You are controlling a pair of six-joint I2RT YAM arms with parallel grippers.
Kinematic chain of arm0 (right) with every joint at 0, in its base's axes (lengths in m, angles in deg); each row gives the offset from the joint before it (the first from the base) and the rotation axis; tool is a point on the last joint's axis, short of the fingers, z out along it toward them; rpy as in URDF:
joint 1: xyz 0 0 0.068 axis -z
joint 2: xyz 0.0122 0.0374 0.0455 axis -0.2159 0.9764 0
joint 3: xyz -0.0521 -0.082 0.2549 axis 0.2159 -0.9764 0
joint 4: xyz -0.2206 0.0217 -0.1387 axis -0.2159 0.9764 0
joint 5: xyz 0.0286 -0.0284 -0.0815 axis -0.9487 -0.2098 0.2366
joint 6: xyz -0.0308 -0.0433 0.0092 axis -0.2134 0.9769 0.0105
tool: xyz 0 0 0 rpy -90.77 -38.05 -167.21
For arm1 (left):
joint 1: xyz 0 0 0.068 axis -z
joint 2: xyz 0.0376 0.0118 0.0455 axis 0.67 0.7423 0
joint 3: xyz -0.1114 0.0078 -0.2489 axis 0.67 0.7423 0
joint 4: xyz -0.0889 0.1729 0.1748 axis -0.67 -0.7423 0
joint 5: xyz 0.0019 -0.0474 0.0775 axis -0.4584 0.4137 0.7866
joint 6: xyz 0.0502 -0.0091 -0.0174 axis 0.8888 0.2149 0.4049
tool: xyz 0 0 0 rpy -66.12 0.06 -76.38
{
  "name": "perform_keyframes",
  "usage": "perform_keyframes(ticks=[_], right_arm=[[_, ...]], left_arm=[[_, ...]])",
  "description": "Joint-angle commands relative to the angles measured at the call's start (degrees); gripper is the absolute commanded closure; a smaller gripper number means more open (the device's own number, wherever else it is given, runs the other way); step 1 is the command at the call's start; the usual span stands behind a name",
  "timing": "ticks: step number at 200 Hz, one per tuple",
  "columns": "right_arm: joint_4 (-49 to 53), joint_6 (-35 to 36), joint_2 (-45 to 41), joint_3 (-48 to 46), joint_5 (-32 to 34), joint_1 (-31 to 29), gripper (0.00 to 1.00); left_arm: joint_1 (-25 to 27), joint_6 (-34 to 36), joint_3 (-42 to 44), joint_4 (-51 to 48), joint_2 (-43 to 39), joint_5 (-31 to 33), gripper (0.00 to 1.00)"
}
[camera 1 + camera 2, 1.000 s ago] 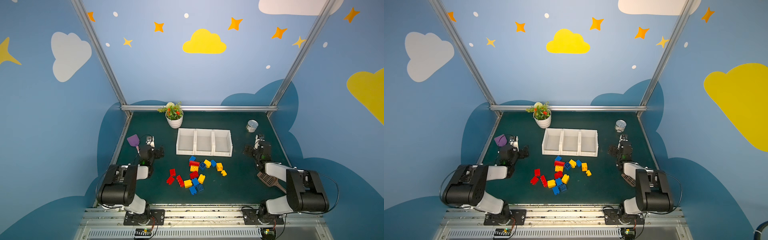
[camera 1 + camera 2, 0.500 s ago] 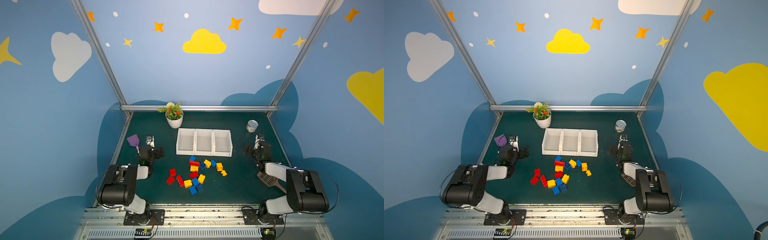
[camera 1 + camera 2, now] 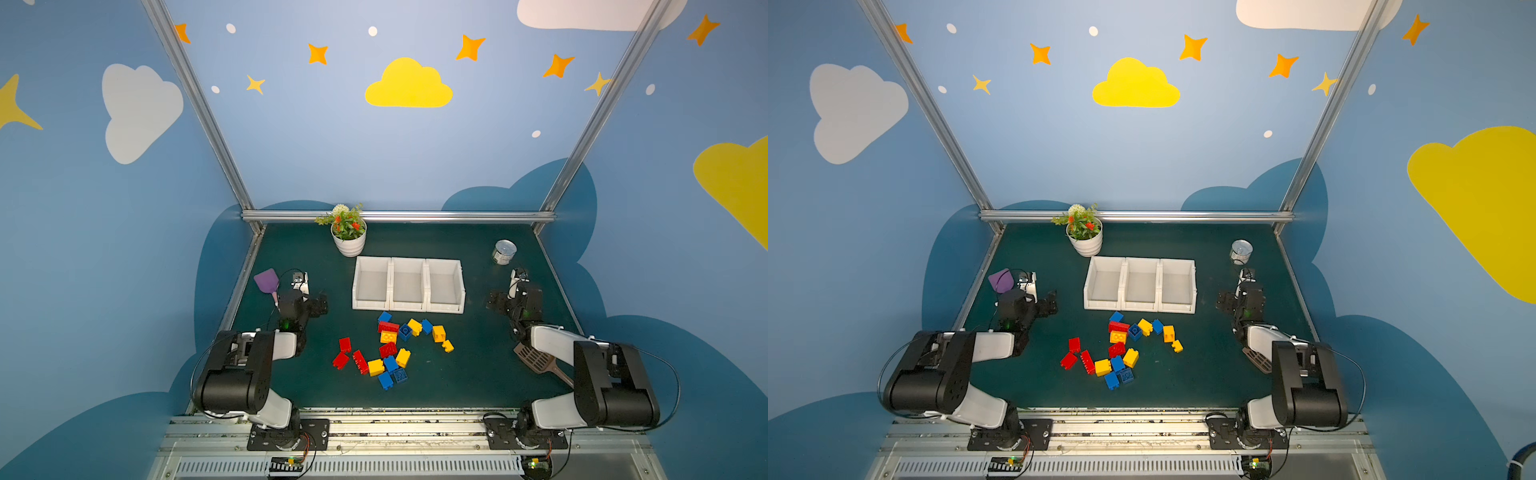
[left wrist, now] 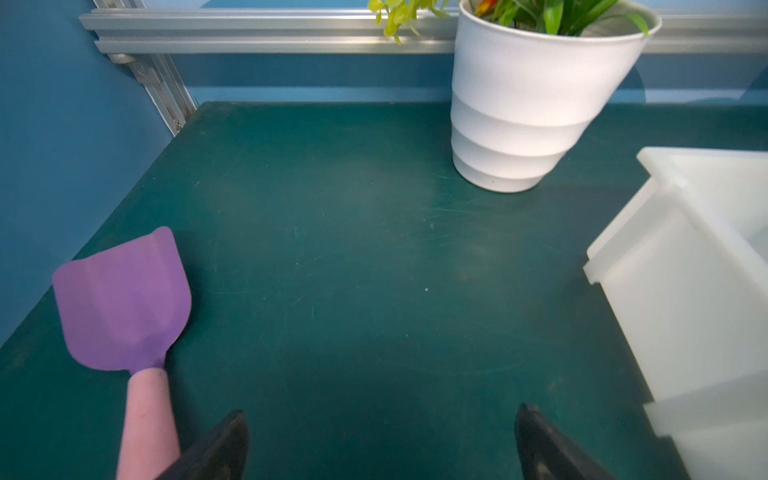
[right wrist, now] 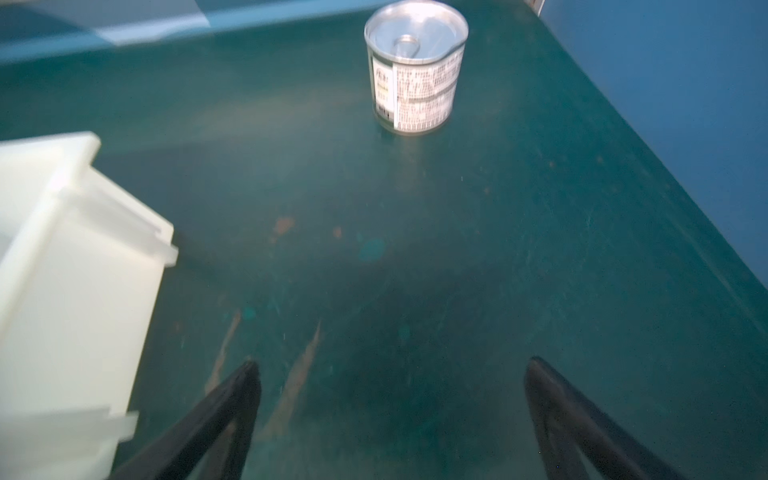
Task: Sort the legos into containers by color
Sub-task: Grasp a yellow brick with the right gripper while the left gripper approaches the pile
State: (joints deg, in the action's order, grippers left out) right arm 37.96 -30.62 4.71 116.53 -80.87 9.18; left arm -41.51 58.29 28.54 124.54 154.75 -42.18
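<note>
Both arms sit folded low, one either side of the containers. Left gripper and right gripper: jaws spread wide, holding nothing. Legos lie loose on the mat just in front of the containers. The right forearm hides part of a brown spatula.

Three white bins stand joined in a row at the middle of both top views. Just below them lie five red bricks, six yellow bricks and six blue bricks, seventeen as far as the overlapping cluster lets me count. There is one flower pot, one can, one purple spatula at left, one brown slotted spatula at right, and two robot arms.
</note>
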Motion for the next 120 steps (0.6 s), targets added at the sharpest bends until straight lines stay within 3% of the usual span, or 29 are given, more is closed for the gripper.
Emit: perform_keyframes(ticks=[1, 21, 62, 120], right_arm=[[16.0, -0.1, -8.3, 8.8, -2.1, -2.3, 0.02], [30.3, 0.9, -13.1, 15.0, -7.7, -6.7, 0.01], [45.8, -7.5, -12.8, 21.5, -11.0, -15.4, 0.02], [56.0, -14.2, -2.0, 23.6, -16.4, -24.2, 0.12]], left_arm=[[0.9, 0.1, -6.5, -18.2, -10.8, -1.9, 0.01], [1.6, -5.4, -12.0, -32.0, -17.2, -2.8, 0.01], [8.2, -10.2, -16.4, -44.6, -21.6, -7.2, 0.01], [16.7, -19.3, -15.9, -46.9, -16.7, -6.4, 0.01]])
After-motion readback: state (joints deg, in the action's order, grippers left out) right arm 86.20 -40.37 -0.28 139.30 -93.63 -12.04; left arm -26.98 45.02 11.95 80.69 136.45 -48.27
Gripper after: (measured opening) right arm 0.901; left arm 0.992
